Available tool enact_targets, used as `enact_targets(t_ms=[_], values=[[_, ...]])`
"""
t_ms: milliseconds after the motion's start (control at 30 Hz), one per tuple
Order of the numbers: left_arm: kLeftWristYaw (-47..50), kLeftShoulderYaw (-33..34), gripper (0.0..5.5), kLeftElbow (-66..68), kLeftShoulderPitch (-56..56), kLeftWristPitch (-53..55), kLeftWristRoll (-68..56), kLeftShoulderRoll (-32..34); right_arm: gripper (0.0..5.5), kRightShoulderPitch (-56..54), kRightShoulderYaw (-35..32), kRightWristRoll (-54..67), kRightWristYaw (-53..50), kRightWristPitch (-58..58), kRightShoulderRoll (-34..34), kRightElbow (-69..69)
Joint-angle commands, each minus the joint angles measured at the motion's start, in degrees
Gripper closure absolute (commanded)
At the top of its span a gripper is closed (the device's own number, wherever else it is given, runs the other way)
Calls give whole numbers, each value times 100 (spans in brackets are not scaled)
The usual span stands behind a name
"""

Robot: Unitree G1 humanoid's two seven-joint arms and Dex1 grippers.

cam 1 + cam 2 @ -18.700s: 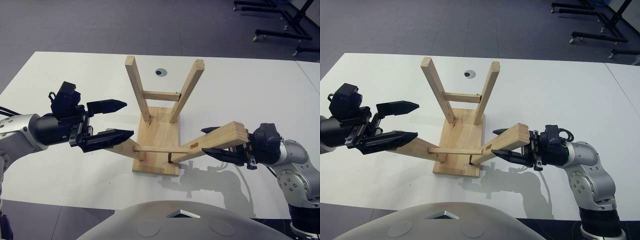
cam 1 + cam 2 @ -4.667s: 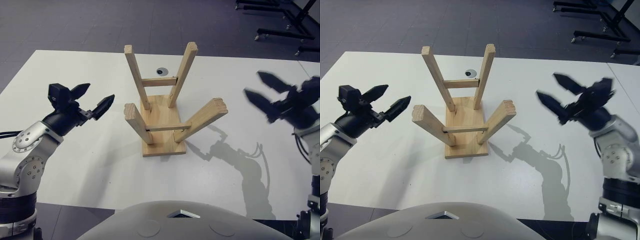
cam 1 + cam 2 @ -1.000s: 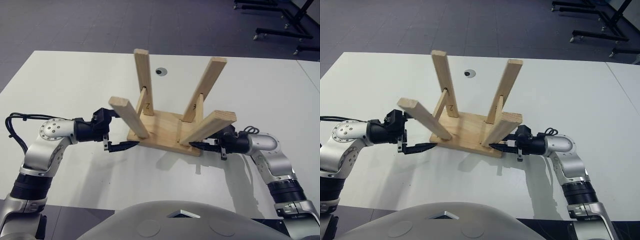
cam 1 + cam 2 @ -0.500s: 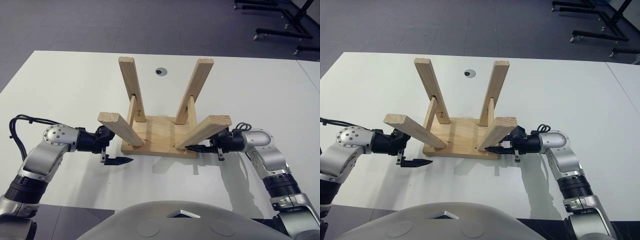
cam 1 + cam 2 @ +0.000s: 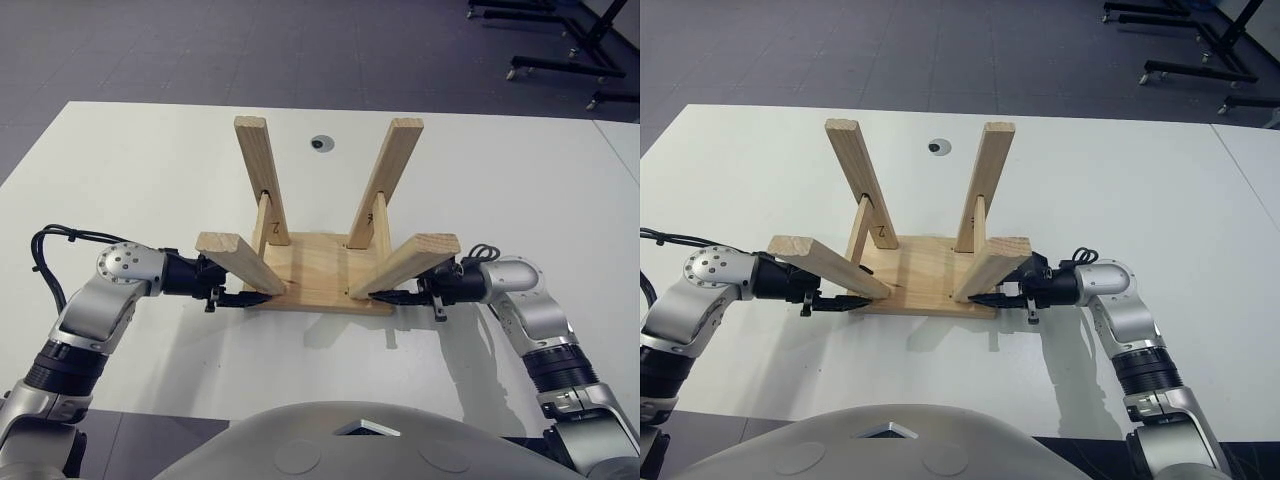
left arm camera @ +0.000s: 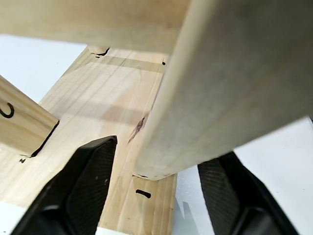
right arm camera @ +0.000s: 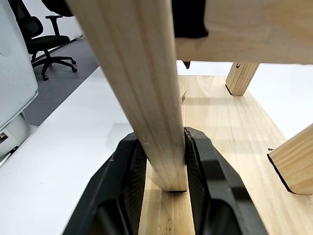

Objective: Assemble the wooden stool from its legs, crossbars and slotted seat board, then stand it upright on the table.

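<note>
While stool [image 5: 320, 272] holds, left hand [image 5: 252, 299] — nearer leg [image 5: 238, 260].

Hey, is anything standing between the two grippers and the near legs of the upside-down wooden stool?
Nothing visible does. The left gripper straddles the near left pale wooden leg, open around its base. The right gripper is pinched on the near right pale wooden leg just above the flat wooden seat board.
</note>
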Motion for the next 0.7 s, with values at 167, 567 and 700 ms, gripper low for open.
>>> enact_targets(t_ms=[167, 567, 700], values=[[-33, -58, 395, -30, -48, -9, 107, 63, 443, -113, 26, 12, 126, 88, -42, -40], [33, 197, 432, -620, 367, 1559, -933, 118, 445, -130, 45, 494, 251, 1487, -657, -1125], [-33, 310, 432, -1207, 771, 2166, -1447, 379, 445, -56, 200, 577, 447, 1946, -959, -1515]])
